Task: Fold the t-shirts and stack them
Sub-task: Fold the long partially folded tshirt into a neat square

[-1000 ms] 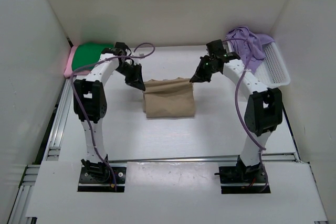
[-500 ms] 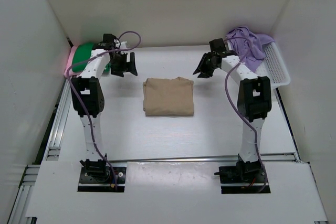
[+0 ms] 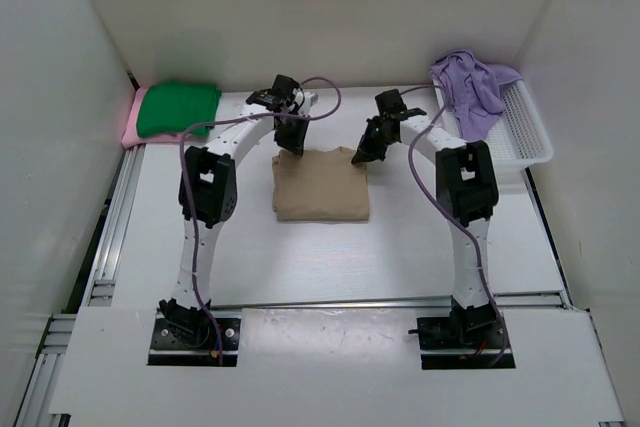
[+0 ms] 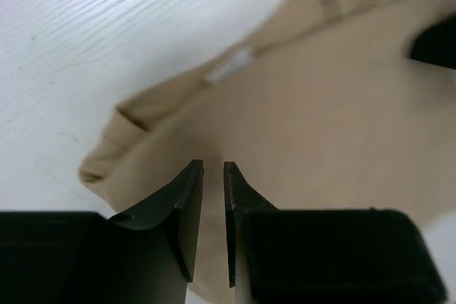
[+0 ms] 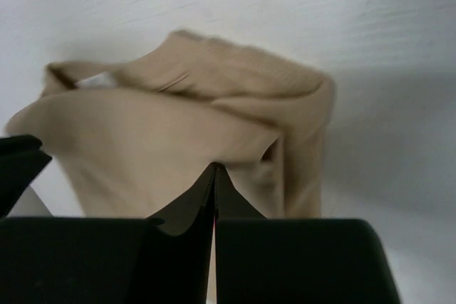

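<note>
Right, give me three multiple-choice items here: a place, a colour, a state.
1. Where is the purple shirt? A. draped over the basket B. in the far left corner C. at the near edge
2. What colour lies under the green shirt? A. tan B. pink C. purple
3. The tan shirt is: A. crumpled B. hanging in the air C. folded on the table
A, it hangs over the basket's rim; B, the pink shirt peeks out beneath; C, it lies squared and flat.
</note>
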Controlling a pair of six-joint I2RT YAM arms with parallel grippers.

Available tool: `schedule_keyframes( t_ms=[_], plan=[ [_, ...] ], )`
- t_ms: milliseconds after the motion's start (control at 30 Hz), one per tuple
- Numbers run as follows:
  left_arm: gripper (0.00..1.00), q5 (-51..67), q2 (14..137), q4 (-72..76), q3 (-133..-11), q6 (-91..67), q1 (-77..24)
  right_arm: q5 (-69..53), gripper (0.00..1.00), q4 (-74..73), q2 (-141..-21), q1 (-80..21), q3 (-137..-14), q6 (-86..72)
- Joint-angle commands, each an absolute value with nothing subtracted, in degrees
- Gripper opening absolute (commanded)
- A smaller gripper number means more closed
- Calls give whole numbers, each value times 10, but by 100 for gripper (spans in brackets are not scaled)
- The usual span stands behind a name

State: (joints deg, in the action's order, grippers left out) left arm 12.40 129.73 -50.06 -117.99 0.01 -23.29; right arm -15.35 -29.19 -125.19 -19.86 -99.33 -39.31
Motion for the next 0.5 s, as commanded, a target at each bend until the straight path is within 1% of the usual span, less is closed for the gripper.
schedule_keyframes(
  t_ms=[0,67,167,200,300,333,400,433,467],
  plan=[
    [30,55,1341,-513,-1208,0,-202,-158,0,-303,-1296,-193,-1046,-425],
    [30,48,1352,-513,-1228,0,-195,-133,0,-303,-1311,-188,-1058,-441],
    [40,42,1352,-501,-1240,0,-183,-110,0,-303,-1311,-188,-1066,-448],
    [51,52,1344,-495,-1240,0,-176,-110,0,-303,-1311,-183,-1071,-448],
    [58,47,1327,-483,-1234,0,-171,-117,0,-303,-1305,-183,-1071,-443],
    [66,40,1327,-483,-1234,0,-171,-123,0,-303,-1300,-183,-1071,-443],
    [73,40,1297,-483,-1224,0,-164,-134,0,-303,-1271,-183,-1061,-425],
    [78,49,1281,-483,-1211,0,-164,-134,2,-308,-1257,-183,-1053,-418],
    [90,60,1239,-483,-1195,0,-164,-134,6,-316,-1241,-183,-1042,-411]
  ],
)
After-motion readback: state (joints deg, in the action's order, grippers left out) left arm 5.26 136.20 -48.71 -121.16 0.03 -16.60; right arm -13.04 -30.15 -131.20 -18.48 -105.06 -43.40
